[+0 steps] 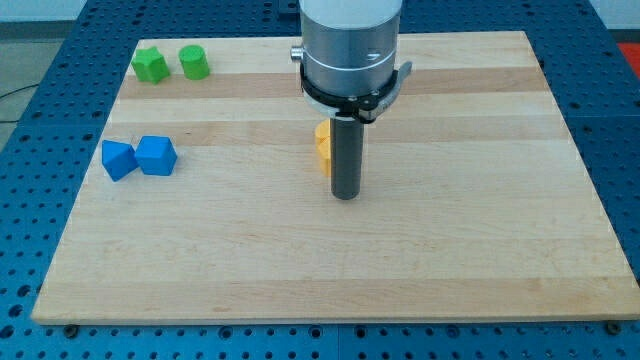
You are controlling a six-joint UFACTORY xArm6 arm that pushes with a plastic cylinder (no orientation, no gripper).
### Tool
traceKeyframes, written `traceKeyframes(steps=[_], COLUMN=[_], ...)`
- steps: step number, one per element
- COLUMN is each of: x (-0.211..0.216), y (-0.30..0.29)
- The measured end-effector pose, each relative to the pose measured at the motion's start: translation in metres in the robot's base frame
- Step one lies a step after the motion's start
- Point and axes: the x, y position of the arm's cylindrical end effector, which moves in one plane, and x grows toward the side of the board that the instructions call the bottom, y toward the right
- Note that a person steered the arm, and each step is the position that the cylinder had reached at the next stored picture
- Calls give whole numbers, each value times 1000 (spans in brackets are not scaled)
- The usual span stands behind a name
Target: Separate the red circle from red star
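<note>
I see no red circle and no red star in the camera view; the arm's body may hide them. My tip (345,196) rests on the wooden board (480,230) near its middle. Two yellow blocks sit just left of the rod and slightly above the tip, partly hidden by it, so I cannot make out their shapes. Whether the rod touches them I cannot tell.
A green star-like block (150,65) and a green round block (194,62) sit at the board's top left. Two blue blocks (118,159) (157,155) sit side by side, touching, at the left edge. The board lies on a blue perforated table (30,120).
</note>
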Motion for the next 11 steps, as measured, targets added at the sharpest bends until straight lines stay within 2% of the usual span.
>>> traceKeyframes(steps=[1,2,3,4,6,8,9,10,11], x=[-32,-122,-228,-268,-267,-188,-183,-221,-238], y=[75,135,149,129,64,28,28,34,19])
